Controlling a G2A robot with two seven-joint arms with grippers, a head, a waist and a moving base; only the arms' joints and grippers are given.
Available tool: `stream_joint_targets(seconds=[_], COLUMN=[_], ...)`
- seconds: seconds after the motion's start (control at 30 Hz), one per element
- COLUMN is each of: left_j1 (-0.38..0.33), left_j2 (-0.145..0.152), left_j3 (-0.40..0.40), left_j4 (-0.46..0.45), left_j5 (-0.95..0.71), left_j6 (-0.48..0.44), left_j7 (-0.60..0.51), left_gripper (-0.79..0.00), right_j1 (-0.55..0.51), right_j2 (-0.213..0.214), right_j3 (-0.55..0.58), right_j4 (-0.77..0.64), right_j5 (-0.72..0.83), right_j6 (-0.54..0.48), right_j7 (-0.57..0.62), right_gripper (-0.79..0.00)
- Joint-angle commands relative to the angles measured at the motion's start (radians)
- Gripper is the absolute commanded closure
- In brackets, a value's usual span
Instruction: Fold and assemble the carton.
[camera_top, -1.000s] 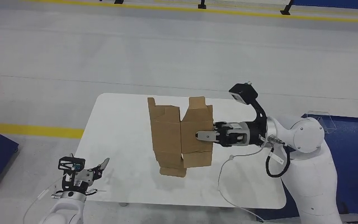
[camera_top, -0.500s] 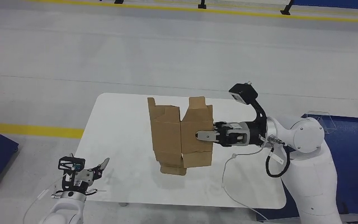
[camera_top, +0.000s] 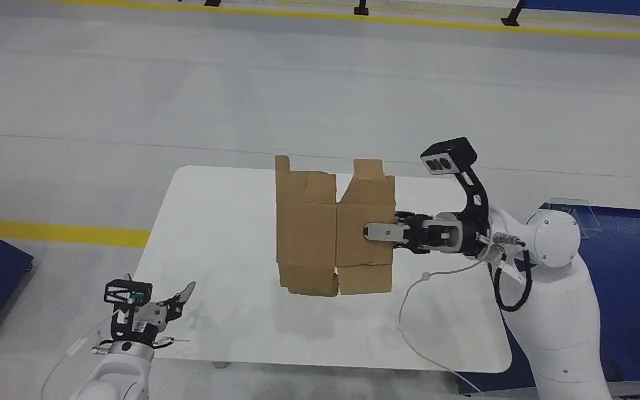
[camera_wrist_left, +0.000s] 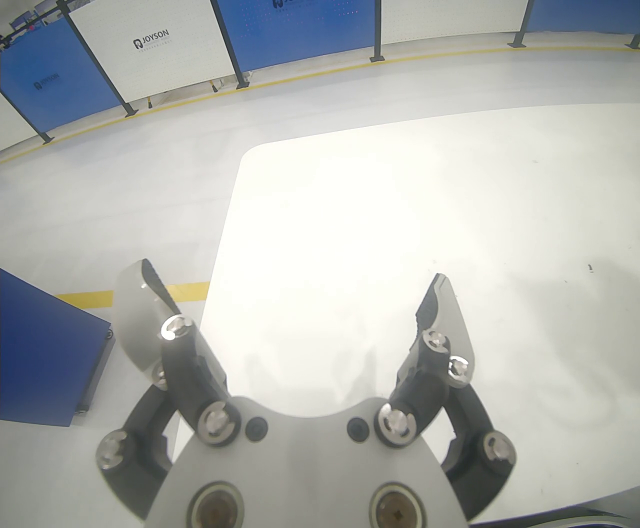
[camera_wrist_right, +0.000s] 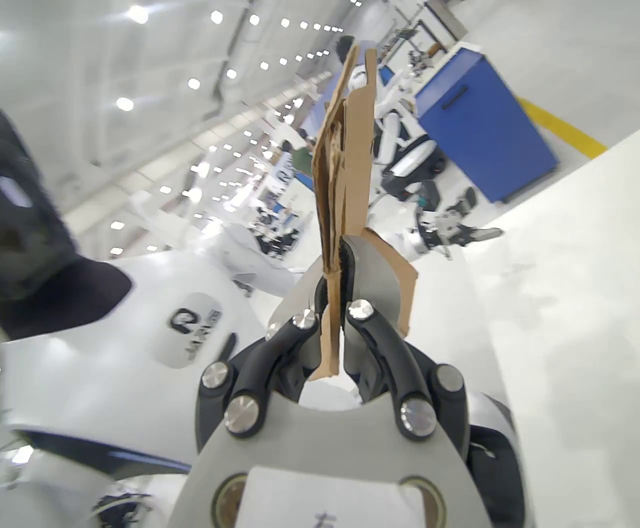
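A flat, unfolded brown carton (camera_top: 320, 235) hangs upright above the middle of the white table (camera_top: 220, 210), its broad face toward the top camera. My right gripper (camera_top: 372, 231) is shut on the carton's right-hand edge. In the right wrist view the carton (camera_wrist_right: 345, 165) is seen edge-on, pinched between the fingers (camera_wrist_right: 350, 265), with a flap bent off to one side. My left gripper (camera_top: 178, 297) sits at the table's near left corner, far from the carton. In the left wrist view the left gripper (camera_wrist_left: 292, 280) is open over bare table with nothing between its fingers.
A blue cabinet (camera_wrist_left: 45, 360) stands on the floor beside the table's left edge. A loose white cable (camera_top: 420, 320) trails from the right arm over the table's near right part. A yellow floor line (camera_top: 70, 235) runs to the left.
The right gripper has carried the carton a little to the right and farther back, turning it squarer to the top camera. The left arm has kept still.
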Motion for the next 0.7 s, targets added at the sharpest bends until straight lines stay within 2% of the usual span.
stream_joint_targets(seconds=[0.0, 0.1, 0.2, 0.33, 0.5, 0.53, 0.67], left_j1=[0.000, 0.000, 0.000, 0.000, 0.000, 0.000, 0.000], left_j2=[0.000, 0.000, 0.000, 0.000, 0.000, 0.000, 0.000], left_j3=[0.000, 0.000, 0.000, 0.000, 0.000, 0.000, 0.000], left_j4=[0.000, 0.000, 0.000, 0.000, 0.000, 0.000, 0.000], left_j5=[0.000, 0.000, 0.000, 0.000, 0.000, 0.000, 0.000], left_j6=[0.000, 0.000, 0.000, 0.000, 0.000, 0.000, 0.000], left_j7=[0.000, 0.000, 0.000, 0.000, 0.000, 0.000, 0.000], left_gripper=[-0.785, -0.785, -0.785, -0.785, -0.785, -0.785, -0.785], right_j1=[0.005, 0.006, 0.009, 0.011, 0.025, 0.031, 0.110], right_j2=[-0.004, -0.013, -0.023, -0.036, -0.052, -0.057, -0.059], right_j3=[-0.014, -0.056, -0.124, -0.284, -0.431, -0.471, -0.664], right_j4=[0.031, 0.084, 0.159, 0.231, 0.352, 0.385, 0.453], right_j5=[0.219, 0.473, 0.679, 1.044, 1.500, 1.585, 1.858], right_j6=[0.104, 0.303, 0.544, 0.793, 1.104, 1.131, 1.131], right_j7=[0.036, 0.077, 0.067, -0.176, -0.487, -0.521, -0.616], right_gripper=[0.000, 0.000, 0.000, 0.000, 0.000, 0.000, 0.000])
